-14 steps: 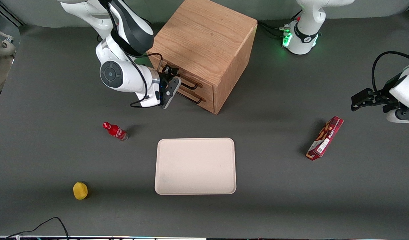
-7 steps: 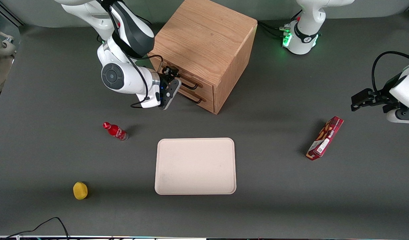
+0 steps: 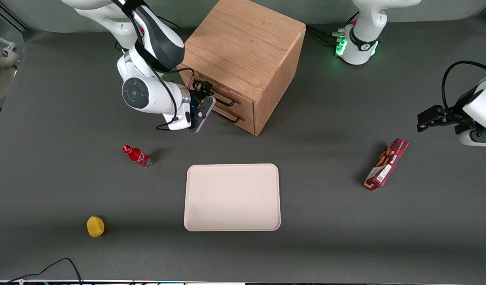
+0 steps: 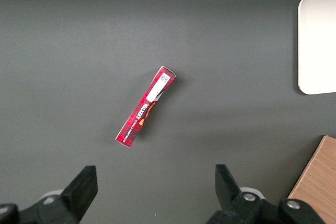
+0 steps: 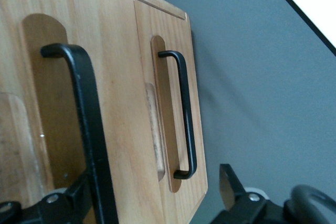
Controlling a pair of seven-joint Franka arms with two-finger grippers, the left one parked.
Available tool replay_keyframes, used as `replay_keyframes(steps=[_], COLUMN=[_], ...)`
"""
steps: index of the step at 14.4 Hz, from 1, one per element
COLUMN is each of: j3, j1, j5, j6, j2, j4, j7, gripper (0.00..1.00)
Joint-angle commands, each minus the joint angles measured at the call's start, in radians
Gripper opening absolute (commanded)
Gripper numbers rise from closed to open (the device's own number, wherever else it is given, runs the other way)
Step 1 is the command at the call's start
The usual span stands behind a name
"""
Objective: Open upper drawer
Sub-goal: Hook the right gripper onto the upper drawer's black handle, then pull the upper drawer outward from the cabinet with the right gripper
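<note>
Claw [image 3: 205, 103] on the working arm is parked right at the front of the oak cabinet [image 3: 243, 51], up at the level of the upper drawer [image 3: 223, 96]. From the front view the fingers look spread apart, with the drawer's black bar handle [image 3: 224, 101] just beside them, and I can't tell whether anything is actually touching. Both drawers look closed flush, upper one over the lower drawer [image 3: 232, 115].

The desk [image 3: 326, 221] is a flat dark grey mat. Counting what's on it from the front: one cabinet, one cream tray [image 3: 232, 197] nearer the camera than the cabinet, one small red bottle [image 3: 137, 155] standing upright near the tray toward the working arm's end, one yellow fruit-looking thing [image 3: 95, 226] closer to the camera still, and one red snack box [image 3: 386, 164] toward the parked arm's end. A black cable [image 3: 49, 267] snakes in at the desk edge nearest the camera.

Left wrist view: same red snack box [image 4: 146, 106] lying flat on the grey mat, a corner of the tray [image 4: 317, 43] and a sliver of the cabinet [image 4: 317, 182].

Right wrist view: super close to the drawer fronts. Two black handles, so two drawers. The near handle [image 5: 86, 119] sits between the claw's fingers [image 5: 231, 190], which are set wide apart and not closed on it. The second handle [image 5: 185, 114] is farther along the wood, with grey desk [image 5: 262, 77] past the cabinet's edge.
</note>
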State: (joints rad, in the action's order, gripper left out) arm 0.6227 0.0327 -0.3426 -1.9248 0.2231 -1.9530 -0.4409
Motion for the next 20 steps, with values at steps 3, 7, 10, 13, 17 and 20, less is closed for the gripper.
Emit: replay_keyframes(steps=[3, 7, 10, 13, 17, 20], j3=[0.0, -0.012, -0.032, -0.035, -0.066, -0.069], j1=[0.001, 0.006, 0.007, 0.009, 0.004, 0.007], j5=[0.06, 0.089, 0.112, 0.126, 0.154, 0.172], j6=[-0.019, -0.017, -0.01, -0.005, 0.056, 0.104], j2=[0.024, 0.05, 0.081, 0.119, 0.165, 0.193], j4=[0.005, 0.032, 0.071, 0.118, 0.203, 0.258], j7=[0.011, 0.004, 0.007, 0.014, 0.013, 0.013], gripper=[1.0, 1.0, 1.0, 1.0, 1.0, 1.0])
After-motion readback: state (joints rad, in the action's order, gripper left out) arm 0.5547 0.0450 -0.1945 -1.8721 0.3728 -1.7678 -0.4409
